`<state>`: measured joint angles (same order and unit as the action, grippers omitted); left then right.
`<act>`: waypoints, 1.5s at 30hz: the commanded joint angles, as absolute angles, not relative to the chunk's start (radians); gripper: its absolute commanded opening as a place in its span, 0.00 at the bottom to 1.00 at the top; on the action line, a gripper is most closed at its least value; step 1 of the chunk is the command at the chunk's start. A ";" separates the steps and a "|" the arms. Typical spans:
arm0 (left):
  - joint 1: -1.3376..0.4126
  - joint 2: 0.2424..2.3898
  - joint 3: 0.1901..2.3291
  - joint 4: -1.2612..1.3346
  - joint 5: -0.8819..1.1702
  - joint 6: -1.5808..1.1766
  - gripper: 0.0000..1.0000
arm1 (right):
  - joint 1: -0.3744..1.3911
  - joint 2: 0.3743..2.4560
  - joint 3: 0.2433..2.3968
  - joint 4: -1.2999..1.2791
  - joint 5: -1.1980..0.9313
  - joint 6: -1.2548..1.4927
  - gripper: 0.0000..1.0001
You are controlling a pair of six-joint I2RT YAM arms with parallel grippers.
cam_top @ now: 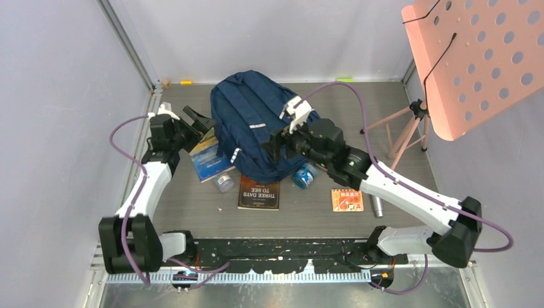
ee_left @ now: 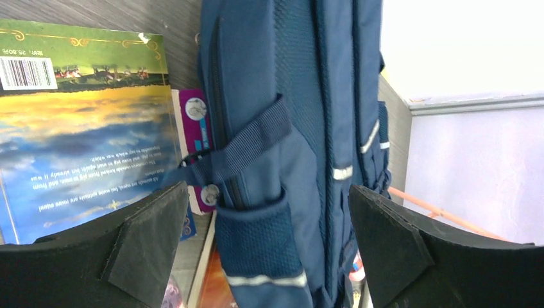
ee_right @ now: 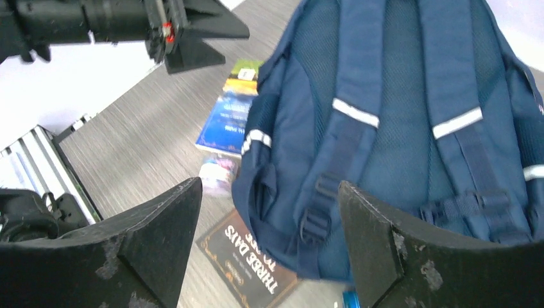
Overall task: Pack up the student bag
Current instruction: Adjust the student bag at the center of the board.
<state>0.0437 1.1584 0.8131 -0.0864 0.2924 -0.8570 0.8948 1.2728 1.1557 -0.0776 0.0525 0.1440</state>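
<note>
right gripper (cam_top: 276, 146) spread wide, empty, above student bag (cam_top: 253, 119), which lies straps-up toward 12 o'clock. left gripper (cam_top: 200, 120) agape too, at bag's 9 o'clock near blue book (cam_top: 206, 159). step: approach; next likely needs zipper found, bag opened.

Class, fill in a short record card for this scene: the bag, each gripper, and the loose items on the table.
bag: navy backpack, lying flat, strap side up
left gripper: open, facing the bag's side, holding nothing
right gripper: open, over the strap side, holding nothing
books: blue-and-yellow book; Three Days to See; small orange book
other items: blue container; clear jar; silver cylinder
location of items: all on the table, outside the bag
</note>
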 commanded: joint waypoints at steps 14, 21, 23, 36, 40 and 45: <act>0.071 1.707 1.081 0.204 0.474 -0.846 0.98 | 0.896 1.018 0.970 -0.225 0.107 0.225 0.84; 0.054 1.823 1.128 0.229 0.586 -0.870 0.98 | 0.896 1.027 0.957 -0.243 0.113 0.236 0.84; 0.053 1.824 1.130 0.250 0.602 -0.871 0.85 | 0.897 1.038 0.953 -0.247 0.119 0.241 0.83; 0.036 1.658 1.080 0.545 0.669 -0.980 0.00 | 0.897 1.050 0.895 -0.245 0.243 0.303 0.82; -0.006 1.536 1.096 0.565 0.603 -1.005 0.00 | 0.898 1.027 0.882 -0.249 0.271 0.312 0.82; -0.080 1.419 1.191 0.508 0.501 -0.945 0.00 | 0.897 1.007 0.874 -0.251 0.302 0.318 0.82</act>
